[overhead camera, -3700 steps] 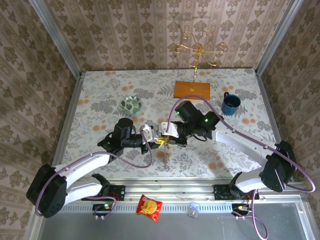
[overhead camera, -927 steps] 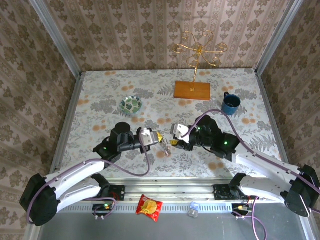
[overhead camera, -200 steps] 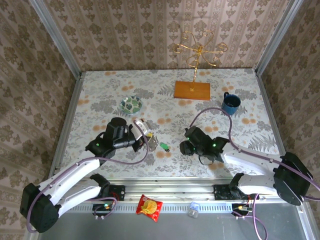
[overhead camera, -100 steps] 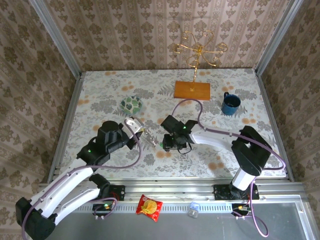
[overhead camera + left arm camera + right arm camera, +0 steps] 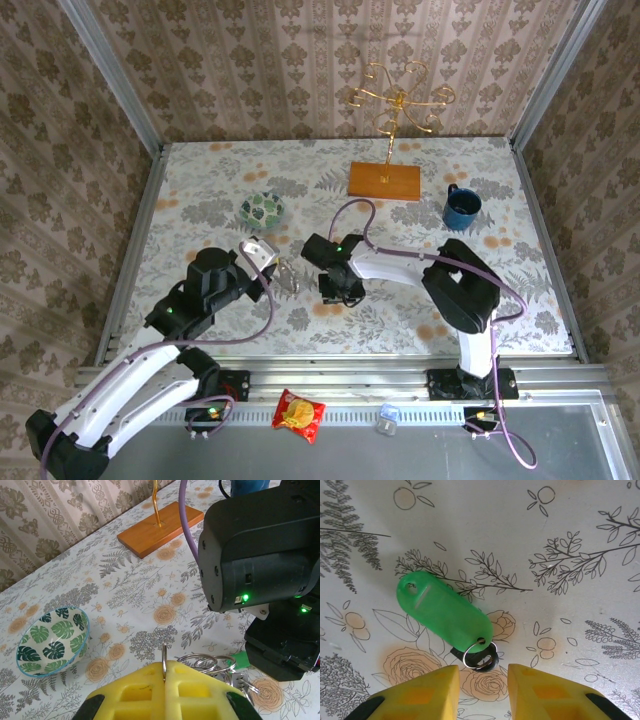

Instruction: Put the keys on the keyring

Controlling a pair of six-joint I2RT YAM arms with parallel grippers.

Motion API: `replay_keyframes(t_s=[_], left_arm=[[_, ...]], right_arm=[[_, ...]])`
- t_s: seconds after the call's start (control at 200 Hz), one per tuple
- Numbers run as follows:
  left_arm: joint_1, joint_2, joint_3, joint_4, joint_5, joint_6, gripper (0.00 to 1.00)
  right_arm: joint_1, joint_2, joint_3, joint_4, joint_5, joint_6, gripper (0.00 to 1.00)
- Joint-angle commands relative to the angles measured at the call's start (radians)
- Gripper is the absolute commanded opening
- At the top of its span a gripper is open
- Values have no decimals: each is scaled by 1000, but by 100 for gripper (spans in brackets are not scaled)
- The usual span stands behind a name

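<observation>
Yellow pads of L end effector (image 5: 164, 669) are pressed together, pinching a thin metal keyring (image 5: 163, 654) edge-on and upright. More rings and dull silver keys (image 5: 239, 680) sit just R of the pinched ring; cannot tell if they rest on the counter (image 5: 200, 190).

Obstruction: black body of R arm (image 5: 260, 555) stands close beyond the keyring, w/ purple cable (image 5: 185, 510) rising past it. It blocks sight of the counter behind.

R end effector (image 5: 483, 679) points down at the counter, pads spread, nothing between them. Green tag (image 5: 445, 611) lies flat just ahead of the gap, at an angle. Small ring (image 5: 471, 658) at its near end carries a black piece (image 5: 487, 659), too small to make out. Tag lies apart from the keyring, approx. mid-counter.

Surroundings:
- Leaf-pattern bowl (image 5: 262, 208): near, beyond L end effector.
- Wooden base (image 5: 384, 180) w/ gold rack (image 5: 398, 98): far edge.
- Blue mug (image 5: 462, 207): far R, well apart.
- Snack packet (image 5: 298, 413): on the strip below the counter.
</observation>
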Motion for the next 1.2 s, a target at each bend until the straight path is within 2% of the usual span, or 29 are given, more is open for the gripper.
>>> replay_keyframes(t_s=[0.0, 0.26, 0.51, 0.68, 0.96, 1.195], left_arm=[[-1, -15, -6, 20, -14, -15, 0], [-2, -13, -7, 31, -15, -14, 0], [-1, -2, -1, 31, -13, -9, 0], [-2, 17, -2, 44, -8, -11, 0], [-1, 26, 1, 44, 1, -9, 0], [-2, 23, -7, 36, 3, -8, 0]], right_arm=[[0, 34, 39, -71, 28, 8, 32], [-5, 66, 58, -77, 68, -19, 29], [-5, 38, 56, -89, 97, -49, 19], [-5, 8, 42, -79, 109, -75, 27], [-6, 13, 60, -68, 112, -111, 27], [-7, -21, 50, -24, 84, -182, 32]])
